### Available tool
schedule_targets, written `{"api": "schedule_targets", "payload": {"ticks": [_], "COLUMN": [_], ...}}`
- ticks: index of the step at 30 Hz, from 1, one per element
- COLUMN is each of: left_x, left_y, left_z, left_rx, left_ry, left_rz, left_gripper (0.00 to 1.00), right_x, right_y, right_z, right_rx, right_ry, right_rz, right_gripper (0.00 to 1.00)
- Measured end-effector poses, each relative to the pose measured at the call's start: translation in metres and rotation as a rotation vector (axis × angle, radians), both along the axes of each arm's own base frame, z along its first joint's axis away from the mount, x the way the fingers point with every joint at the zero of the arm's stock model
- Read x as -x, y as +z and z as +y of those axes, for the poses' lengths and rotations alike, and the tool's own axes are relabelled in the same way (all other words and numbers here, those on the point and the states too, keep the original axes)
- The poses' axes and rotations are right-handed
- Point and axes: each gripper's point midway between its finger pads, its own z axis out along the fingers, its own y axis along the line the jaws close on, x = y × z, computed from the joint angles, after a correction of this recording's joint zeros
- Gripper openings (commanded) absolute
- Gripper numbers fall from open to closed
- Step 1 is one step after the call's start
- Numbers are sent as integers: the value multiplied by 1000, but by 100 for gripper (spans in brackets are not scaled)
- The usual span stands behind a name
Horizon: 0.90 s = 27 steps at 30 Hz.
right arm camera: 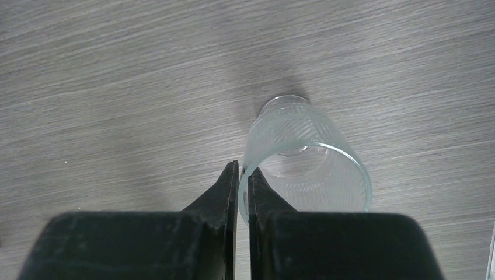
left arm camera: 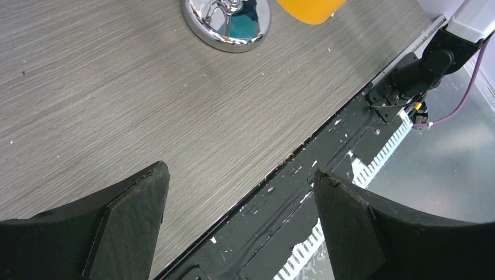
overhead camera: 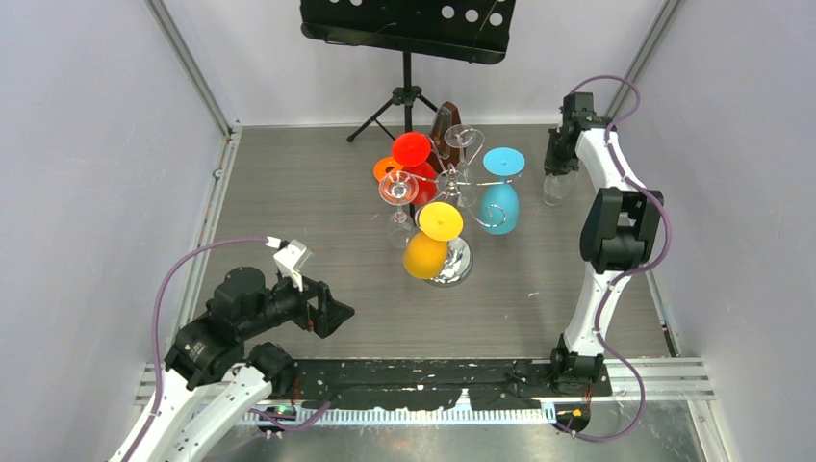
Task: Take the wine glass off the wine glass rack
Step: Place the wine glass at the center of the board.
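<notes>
Wine glass (right arm camera: pixel 309 163), clear, its rim clamped in the right end effector (right arm camera: pixel 243 172) — left end effector (left arm camera: pixel 240 172) spread wide.

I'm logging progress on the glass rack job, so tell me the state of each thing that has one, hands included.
left hand: open, empty.
right hand: shut on the rim of the clear glass.
clear glass: off the wine glass rack, upright, mouth up.
wine glass rack: standing upright, loaded.
yellow glass: hanging upside down on the rack.
blue glass: hanging upside down on the rack.
music stand: upright at the back.
</notes>
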Motion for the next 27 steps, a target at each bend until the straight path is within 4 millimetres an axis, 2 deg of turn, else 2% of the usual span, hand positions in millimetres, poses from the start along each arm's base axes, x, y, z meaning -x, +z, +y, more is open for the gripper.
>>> {"api": "schedule_targets", "payload": {"ticks": [4, 9, 15, 22, 24, 27], "left_x": [0, -1, -2, -2, -2, -2], "left_y": [-1, -2, -3, -3, -3, -3], "left_z": [0, -1, -1, -1, -1, 0], "left_rx": [-3, -6, -11, -11, -11, -12], "left_ry": [0, 0, 0, 0, 0, 7], "left_rz": [5, 10, 16, 17, 17, 18], "left_gripper": [91, 91, 91, 93, 98, 100], "right_x": [-2, -5, -7, -11, -8, -2], "right_y": [-4, -3, 4, 37, 53, 87], "right_z": [0, -1, -3, -9, -9, -9], "right_rx": [-1, 5, 17, 46, 43, 48], "right_ry": [5, 16, 13, -16, -28, -38], "right_rz": [9, 12, -1, -62, -94, -170], "right_gripper": [12, 33, 46, 54, 55, 55]}}
